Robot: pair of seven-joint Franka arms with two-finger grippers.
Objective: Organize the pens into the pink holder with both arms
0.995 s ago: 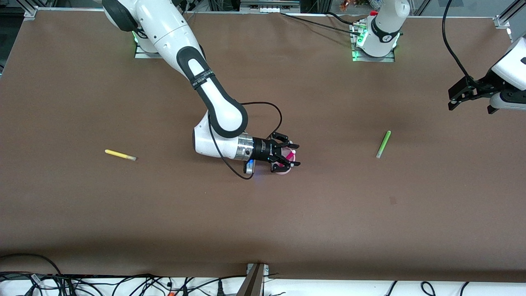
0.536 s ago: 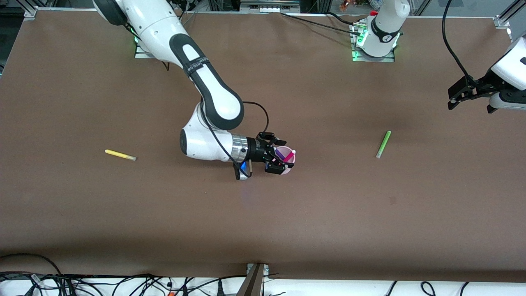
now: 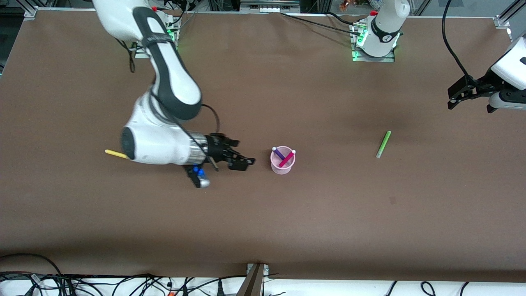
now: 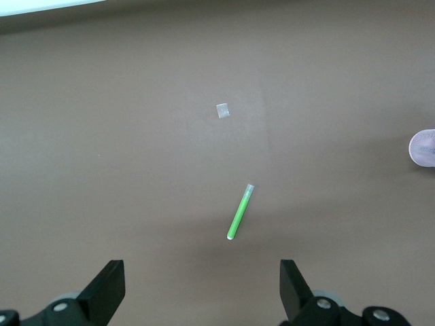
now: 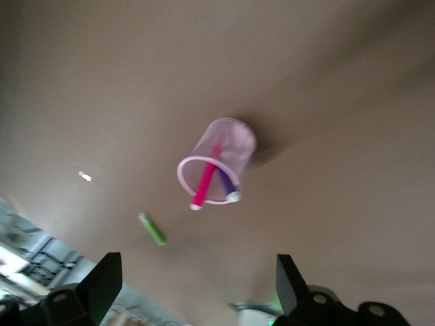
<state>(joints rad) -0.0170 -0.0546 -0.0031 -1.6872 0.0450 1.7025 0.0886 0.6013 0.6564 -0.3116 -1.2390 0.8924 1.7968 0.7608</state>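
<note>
- Right now, the pink holder (image 3: pixel 282 161) stands upright mid-table with the magenta pen (image 3: pixel 287 159) and dark purple pen (image 3: pixel 278 153) crossed inside.
- Beside it, the right gripper (image 3: pixel 239 158) hovers, fingers spread, empty.
- The arm partly hides the yellow pen (image 3: pixel 114 153).
- The light green pen (image 3: pixel 383 144) lies alone toward the left arm's end.
- The left gripper (image 3: pixel 468 95) waits there, jaws wide, holding nothing.

The translucent plastic pink holder (image 3: pixel 282 163) stands on a matt brown table (image 3: pixel 328 213); glossy white arms.

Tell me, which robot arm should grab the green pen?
Probably the left. The left gripper hangs open toward the green pen's end of the table, and its wrist view looks down on it. The right gripper is beside the pink holder.
</note>
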